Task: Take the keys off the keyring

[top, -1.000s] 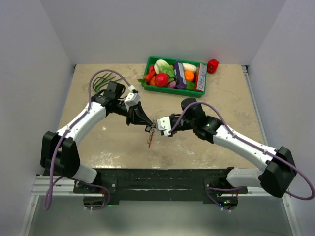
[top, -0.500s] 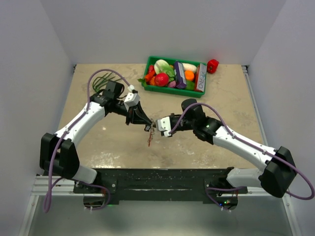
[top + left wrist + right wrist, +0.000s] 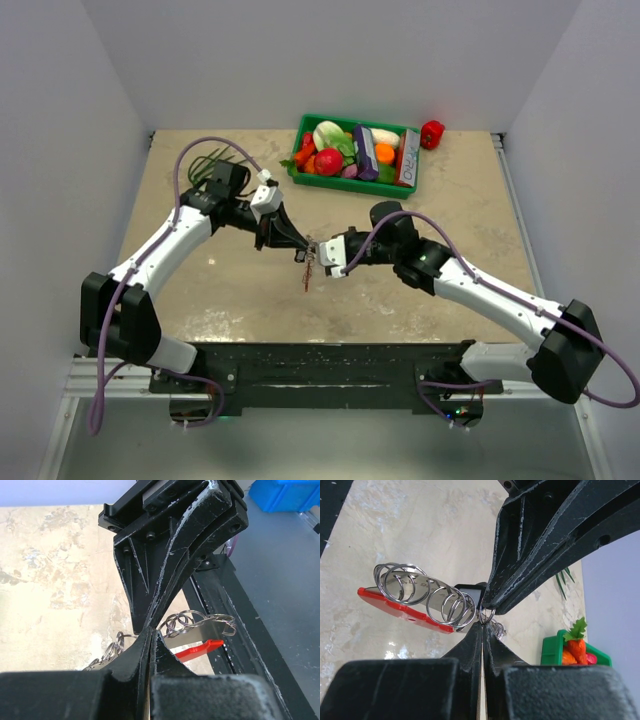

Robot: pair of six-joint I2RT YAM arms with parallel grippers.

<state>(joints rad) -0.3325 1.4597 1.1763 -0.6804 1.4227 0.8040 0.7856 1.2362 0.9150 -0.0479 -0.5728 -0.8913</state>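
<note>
The keyring bunch hangs between my two grippers above the table's middle. My left gripper and right gripper meet tip to tip, both shut on one small ring of the bunch. In the right wrist view, several linked silvery rings carry a flat silvery key and the red curved tag; a black-edged head shows behind them. In the left wrist view my jaws are closed, with rings, a key blade and the red tag beyond.
A green basket of toy vegetables stands at the back, with a red toy pepper to its right. A green fork-like item lies at the back left. The black base rail runs along the near edge.
Both grippers have shifted slightly away from the near edge, still pinched together. The hanging bunch has risen a little with them.
</note>
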